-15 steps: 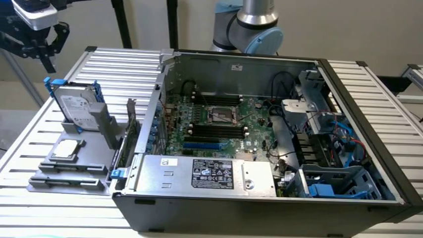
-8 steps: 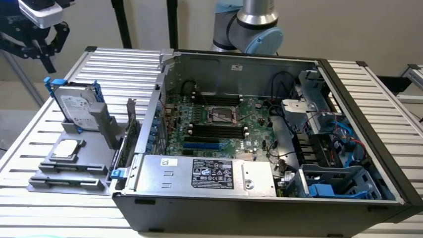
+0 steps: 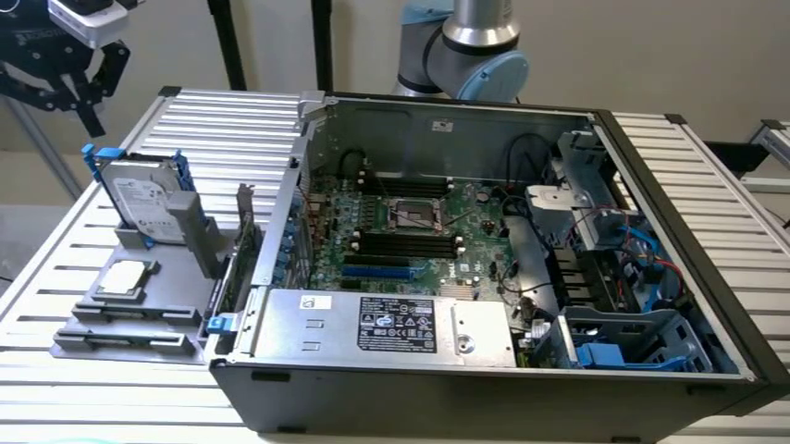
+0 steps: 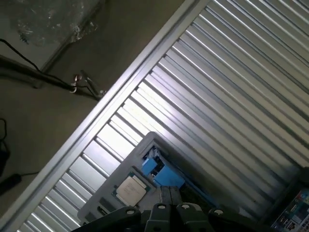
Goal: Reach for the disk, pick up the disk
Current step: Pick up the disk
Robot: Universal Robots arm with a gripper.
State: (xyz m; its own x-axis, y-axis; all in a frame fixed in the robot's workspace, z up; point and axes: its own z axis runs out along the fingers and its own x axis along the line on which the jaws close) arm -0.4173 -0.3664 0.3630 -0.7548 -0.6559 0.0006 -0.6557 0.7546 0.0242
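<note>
Exterior view: disk (image 3: pixel 139 199) upright, tool (image 3: pixel 80 106) apart

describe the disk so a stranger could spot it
On the exterior view's left of the open computer case sits a grey holder. The disk stands on edge in it, silver, white-labelled, framed in bright blue, unlike the flat square chip.

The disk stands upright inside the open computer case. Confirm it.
Wrong. The disk stands upright in the grey holder outside the computer case, on the exterior view's left. The exterior view shows it.
</note>
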